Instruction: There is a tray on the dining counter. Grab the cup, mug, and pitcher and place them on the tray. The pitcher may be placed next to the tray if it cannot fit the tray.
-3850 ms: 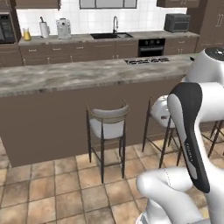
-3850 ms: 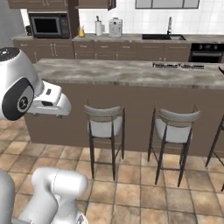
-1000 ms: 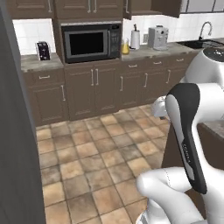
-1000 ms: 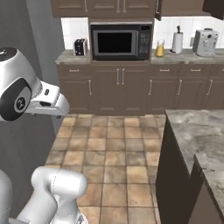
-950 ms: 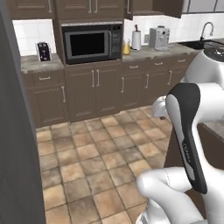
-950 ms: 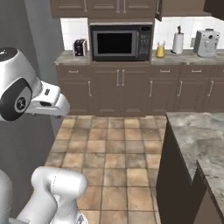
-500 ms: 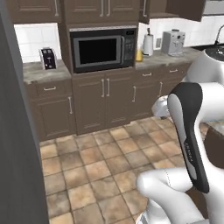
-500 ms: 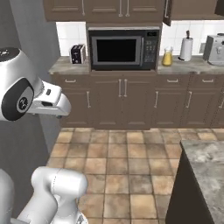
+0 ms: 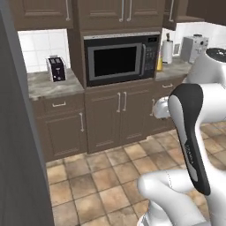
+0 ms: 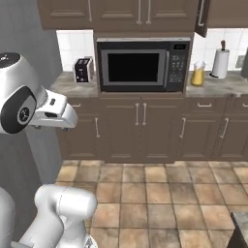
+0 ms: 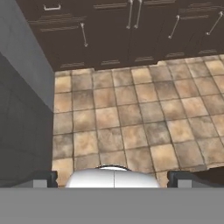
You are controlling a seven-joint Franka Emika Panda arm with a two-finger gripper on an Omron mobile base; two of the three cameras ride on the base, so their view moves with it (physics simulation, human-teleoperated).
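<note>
The pitcher (image 10: 197, 73), clear glass with an amber-yellow body, stands on the back worktop just right of the microwave; it is also in the left base view (image 9: 159, 62). My gripper (image 11: 113, 178) hangs well above the tiled floor and points down at it. It is open, with nothing between its fingertips (image 11: 44, 177). It is far from the pitcher. The tray, the cup and the mug are out of view. A dark corner of the dining counter (image 10: 241, 231) shows at the lower right of the right base view.
A built-in microwave (image 10: 141, 65) sits in dark brown cabinets. A toaster (image 10: 83, 70) stands to its left, a white paper-towel roll (image 10: 221, 62) and a coffee machine (image 9: 194, 47) to its right. A tall grey fridge side (image 9: 20, 145) rises on the left. Open tiled floor (image 11: 131, 122) lies ahead.
The whole picture has shifted, so the base has moved: the microwave wall is nearer and more central, and the dining counter has slid out at the right. The arm keeps its pose, gripper still open.
</note>
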